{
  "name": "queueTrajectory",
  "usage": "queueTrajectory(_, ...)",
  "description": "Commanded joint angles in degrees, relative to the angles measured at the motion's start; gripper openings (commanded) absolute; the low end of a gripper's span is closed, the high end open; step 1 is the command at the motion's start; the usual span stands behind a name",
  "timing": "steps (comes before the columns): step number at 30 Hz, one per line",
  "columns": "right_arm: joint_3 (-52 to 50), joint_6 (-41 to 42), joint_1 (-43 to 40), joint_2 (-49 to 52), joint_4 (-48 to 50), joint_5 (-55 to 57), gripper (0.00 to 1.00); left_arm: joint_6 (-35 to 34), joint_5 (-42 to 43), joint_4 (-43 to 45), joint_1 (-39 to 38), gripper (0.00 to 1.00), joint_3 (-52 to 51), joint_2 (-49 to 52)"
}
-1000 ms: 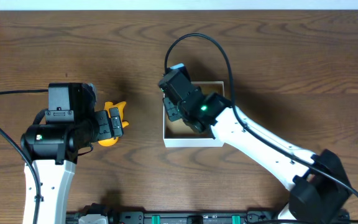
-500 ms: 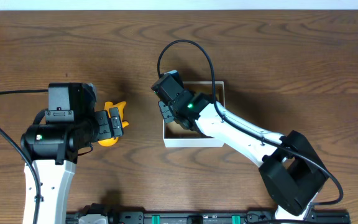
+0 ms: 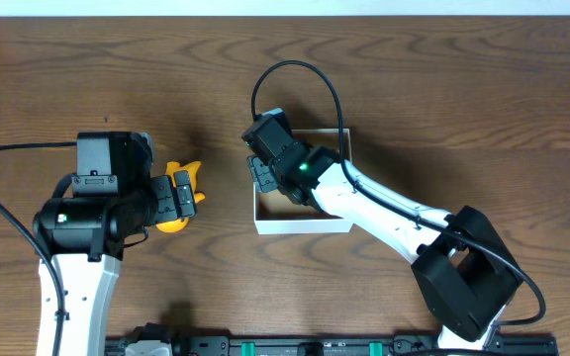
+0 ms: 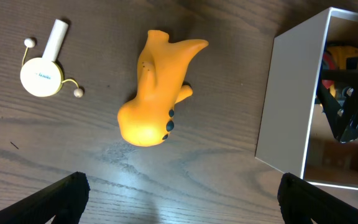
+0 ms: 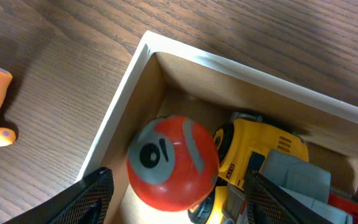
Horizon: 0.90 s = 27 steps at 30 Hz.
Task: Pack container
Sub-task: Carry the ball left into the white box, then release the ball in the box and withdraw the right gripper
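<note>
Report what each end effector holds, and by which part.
Nothing is held. The left end effector stands open over the orange duck-shaped toy; the right end effector is open around the red grey-marked ball without touching it.

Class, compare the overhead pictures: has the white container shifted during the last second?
Yes: the container has slid slightly left, narrowing its gap to the orange toy, which stayed put.

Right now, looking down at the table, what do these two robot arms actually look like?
Both are built from white tube-like links joined by chunky black joints. The left arm and the right arm each carry a small green light and a thin black cable. Each ends in a black two-finger gripper: left gripper, right gripper.
</note>
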Motion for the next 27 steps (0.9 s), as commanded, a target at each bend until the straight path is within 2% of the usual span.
queueTrajectory(1,0.1,0.4,-0.3,0.4,0.0,0.2,0.70,-0.3,0.0,-0.1,0.4,0.98,0.8,0.2)
queueTrajectory(5,0.1,0.0,-0.3,0.3,0.1,0.2,0.68,-0.3,0.0,-0.1,0.4,0.98,0.8,0.2)
queueTrajectory(8,0.1,-0.9,-0.1,0.1,0.2,0.1,0.55,-0.3,0.0,-0.1,0.4,0.98,0.8,0.2)
queueTrajectory(9,0.1,-0.9,0.1,0.0,0.2,0.2,0.47,-0.3,0.0,-0.1,0.4,0.98,0.8,0.2)
queueTrajectory(10,0.2,-0.9,0.2,-0.2,0.2,0.1,0.33,-0.3,0.0,-0.1,0.4,0.98,0.8,0.2)
queueTrajectory(11,0.3,-0.9,0.4,-0.3,0.2,0.1,0.14,-0.3,0.0,-0.1,0.4,0.98,0.8,0.2)
queueTrajectory(12,0.4,-1.3,0.5,-0.5,0.2,0.1,0.04,-0.3,0.0,-0.1,0.4,0.98,0.8,0.2)
queueTrajectory(13,0.5,-1.7,0.6,-0.7,0.2,0.2,0.01,-0.3,0.0,-0.1,0.4,0.98,0.8,0.2)
queueTrajectory(20,0.5,-2.8,0.9,-3.6,0.0,0.6,0.01,-0.3,0.0,-0.1,0.4,0.98,0.8,0.2)
queueTrajectory(24,0.7,-2.4,0.4,-9.2,-2.3,7.5,0.01,0.3,0.0,-0.1,0.4,0.98,0.8,0.2)
queueTrajectory(27,0.8,3.7,-1.6,-16.5,-8.0,14.0,0.01,2.1,0.0,-0.3,0.4,0.98,0.9,0.2)
